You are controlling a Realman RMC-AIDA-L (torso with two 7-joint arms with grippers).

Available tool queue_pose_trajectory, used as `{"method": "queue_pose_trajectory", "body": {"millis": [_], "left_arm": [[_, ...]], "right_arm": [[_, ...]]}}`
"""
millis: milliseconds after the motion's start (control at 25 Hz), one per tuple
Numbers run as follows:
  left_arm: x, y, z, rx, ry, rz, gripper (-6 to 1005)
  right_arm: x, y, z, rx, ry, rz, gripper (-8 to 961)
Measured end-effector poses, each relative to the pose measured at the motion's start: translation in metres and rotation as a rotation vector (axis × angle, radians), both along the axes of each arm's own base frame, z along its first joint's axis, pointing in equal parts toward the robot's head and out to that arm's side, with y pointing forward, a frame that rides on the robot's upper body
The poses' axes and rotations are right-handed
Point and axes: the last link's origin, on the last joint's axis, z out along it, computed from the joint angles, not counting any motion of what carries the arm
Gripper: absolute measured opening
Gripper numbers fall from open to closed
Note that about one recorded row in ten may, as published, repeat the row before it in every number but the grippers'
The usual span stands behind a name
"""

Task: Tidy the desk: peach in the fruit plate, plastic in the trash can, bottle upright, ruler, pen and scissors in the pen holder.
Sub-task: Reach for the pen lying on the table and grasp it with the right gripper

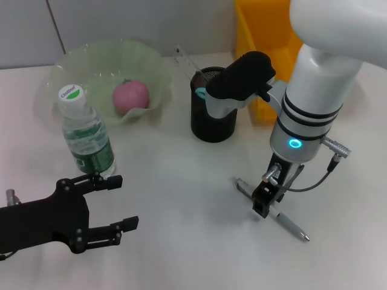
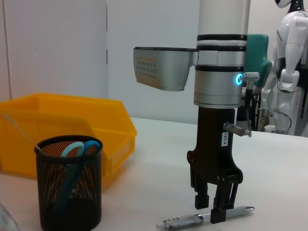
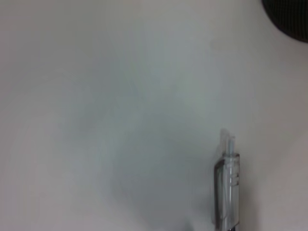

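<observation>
My right jaws (image 1: 264, 202) point straight down at the counter (image 1: 181, 199), a narrow gap between them, straddling the pen (image 1: 275, 209) that lies flat beneath. From my head, the pen's ends stick out on either side of them. My left jaws (image 1: 115, 202) hover spread wide, holding nothing, near the upright bottle (image 1: 86, 138). The peach (image 1: 130, 95) sits in the fruit plate (image 1: 151, 63); the pen holder (image 1: 213, 115) stands beside the yellow bin (image 1: 260, 36).

My left wrist shows the right jaws (image 2: 211, 211) down at the pen (image 2: 202, 219), one fingertip in front of its barrel, scissors (image 2: 77, 154) in the pen holder (image 2: 70, 185).

My right wrist shows only the pen's (image 3: 227, 187) end on the counter.
</observation>
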Motion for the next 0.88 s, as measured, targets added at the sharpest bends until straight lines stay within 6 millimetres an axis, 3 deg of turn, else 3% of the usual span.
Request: {"method": "queue_pose_trajectory", "body": {"millis": [880], "left_arm": [[0.0015, 0.0012, 0.0016, -0.001, -0.004, -0.006, 802]], "right_arm": [[0.0021, 0.0016, -0.0044, -0.004, -0.018, 0.012, 397]]}}
